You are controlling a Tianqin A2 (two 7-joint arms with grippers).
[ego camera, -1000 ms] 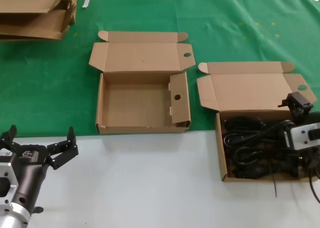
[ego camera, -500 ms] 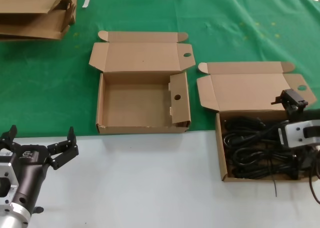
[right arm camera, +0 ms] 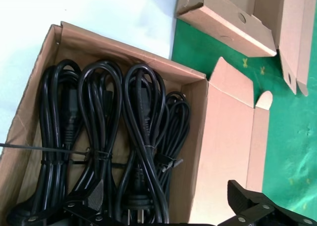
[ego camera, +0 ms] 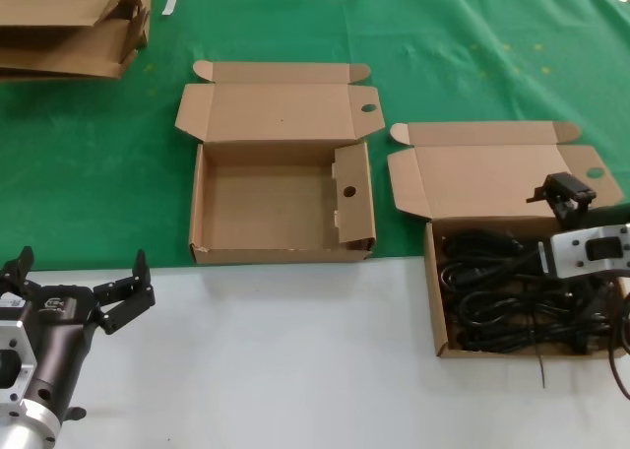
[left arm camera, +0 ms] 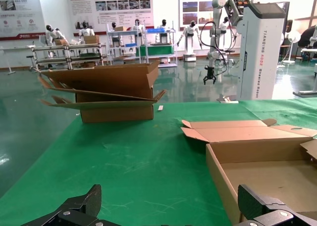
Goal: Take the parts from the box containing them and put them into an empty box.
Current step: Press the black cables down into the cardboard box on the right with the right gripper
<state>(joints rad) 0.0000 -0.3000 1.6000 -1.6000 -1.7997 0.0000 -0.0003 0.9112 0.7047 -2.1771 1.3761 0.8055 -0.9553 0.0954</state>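
Observation:
Several black power cords (ego camera: 502,291) lie as looped bundles in the box containing them (ego camera: 433,301) at the right, its lid folded back. My right gripper (ego camera: 563,234) hovers open over that box's back wall, one finger above the cords (right arm camera: 124,137), the other above the lid; it holds nothing. In the right wrist view the gripper (right arm camera: 166,206) straddles the box wall (right arm camera: 198,151). The empty box (ego camera: 197,203), with its tall holed side flap, stands in the middle. My left gripper (ego camera: 79,277) is parked open at the front left, and in its own view (left arm camera: 171,198) it faces the green mat, the empty box (left arm camera: 218,176) off to the right.
A stack of open cardboard boxes (ego camera: 69,26) lies at the back left, also in the left wrist view (left arm camera: 109,92). The boxes straddle the edge between green mat (ego camera: 98,173) and white table surface (ego camera: 295,360). The empty box's corner shows in the right wrist view (right arm camera: 228,23).
My right gripper has shifted a little left and toward the back over the cord box. The left arm has not moved.

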